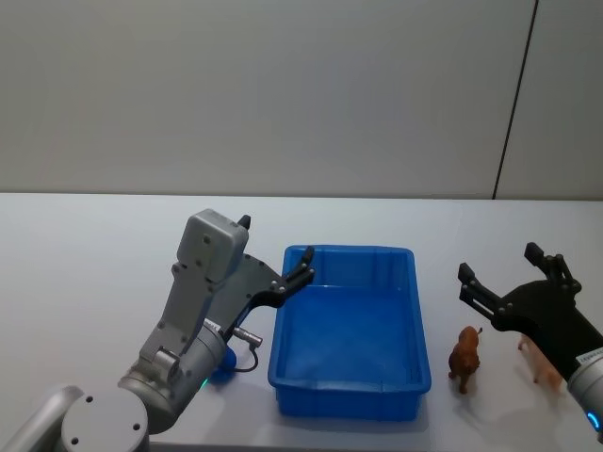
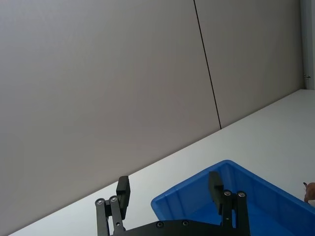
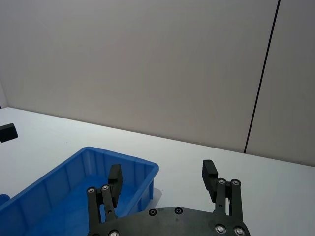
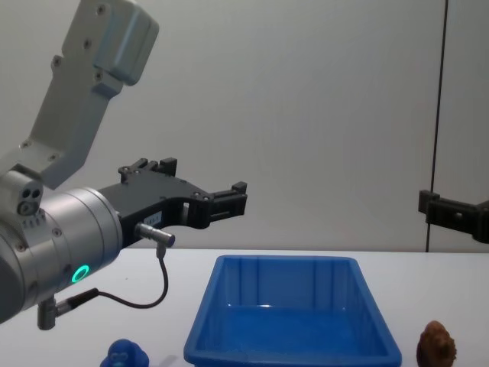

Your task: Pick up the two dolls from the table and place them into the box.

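At the far left, the blue doll (image 1: pixel 220 363) is sitting on the white table (image 1: pixel 85 282) just beside the near left corner of the blue box (image 1: pixel 347 385), half tucked under the left arm's wrist. Above it, the left gripper (image 1: pixel 276 238) is hanging in the air with its fingers spread wide and nothing between them, one fingertip reaching over the box's far left corner. The chest view shows it riding well above the rim. The box is lying open in the middle, and its floor is showing bare, so no doll is in it yet. To its right, the brown limbed doll (image 1: pixel 464 356) is standing on the table near the box's right wall but apart from it. The right gripper (image 1: pixel 499 261) is hovering above and slightly behind this doll, also spread and carrying nothing. The pale pink doll (image 1: pixel 543 363) is lying farthest right, partly hidden under that gripper's body. The work appears to be sitting at the approach before a first pick. The right gripper looks best placed: it is probably needing to come down over the brown doll, straddle its body and close, then lift clear of the rim before moving over the box.
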Controlling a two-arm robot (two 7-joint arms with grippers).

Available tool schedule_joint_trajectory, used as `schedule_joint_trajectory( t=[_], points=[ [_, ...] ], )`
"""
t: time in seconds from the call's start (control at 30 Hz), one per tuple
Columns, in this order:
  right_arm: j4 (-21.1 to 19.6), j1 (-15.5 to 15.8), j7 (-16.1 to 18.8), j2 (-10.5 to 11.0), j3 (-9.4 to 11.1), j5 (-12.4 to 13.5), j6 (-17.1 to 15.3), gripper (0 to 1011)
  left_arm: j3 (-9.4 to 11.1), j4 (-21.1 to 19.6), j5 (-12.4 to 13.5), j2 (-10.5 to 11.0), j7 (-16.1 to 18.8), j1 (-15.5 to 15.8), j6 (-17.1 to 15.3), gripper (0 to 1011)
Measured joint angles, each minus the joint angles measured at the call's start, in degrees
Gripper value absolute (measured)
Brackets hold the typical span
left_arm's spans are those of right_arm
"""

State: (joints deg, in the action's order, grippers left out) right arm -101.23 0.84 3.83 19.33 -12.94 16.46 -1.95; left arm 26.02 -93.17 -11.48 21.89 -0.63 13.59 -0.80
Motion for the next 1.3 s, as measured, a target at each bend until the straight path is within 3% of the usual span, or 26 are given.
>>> schedule_joint_trajectory(
  t=[1.3],
  points=[
    [0.02, -0.01, 0.00, 0.00, 0.03, 0.00, 0.00, 1001, 0.00, 0.00, 0.00, 0.00, 0.00, 0.00, 0.00, 1001]
  ],
)
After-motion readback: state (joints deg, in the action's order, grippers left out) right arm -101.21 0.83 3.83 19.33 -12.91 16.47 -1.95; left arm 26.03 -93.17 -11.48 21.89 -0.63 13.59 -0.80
